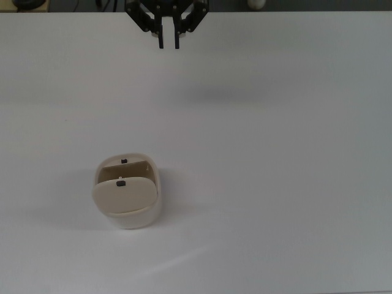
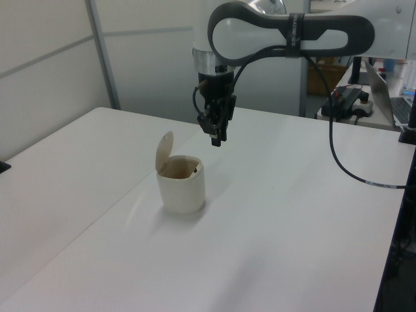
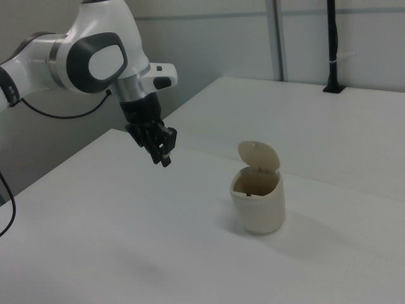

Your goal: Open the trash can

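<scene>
**A:** What fills most of the frames?

**B:** A broad white table (image 2: 279, 214) takes up nearly all of each view. In the left view, pale wall panels (image 2: 45, 65) occupy the upper left, and a cluttered bench with a laptop (image 2: 396, 97) sits at the right edge. In the right view, a dark post (image 3: 331, 44) stands at the top right, at the table's far edge.

**A:** And the arm?

**B:** The white Panda arm (image 2: 292, 32) reaches in from the upper right of the left view, and from the upper left of the right view. A black cable (image 2: 338, 162) loops down from it on the left view's right.

**A:** Where is the trash can?

**B:** The trash can (image 1: 128, 194) stands on the table in the lower left of the top view, left of centre in the left view and right of centre in the right view. Its beige lid (image 2: 164, 151) is tipped up, nearly upright, so the mouth is open. The inside looks tan; whether anything lies in it cannot be told. A small dark button (image 1: 120, 182) shows on the lid.

**A:** The gripper?

**B:** The gripper (image 1: 169, 43) hangs at the top edge of the top view, well apart from the can and clear of the table. Its two black fingers (image 1: 162, 40) point downward with a narrow gap between them, holding nothing.
</scene>
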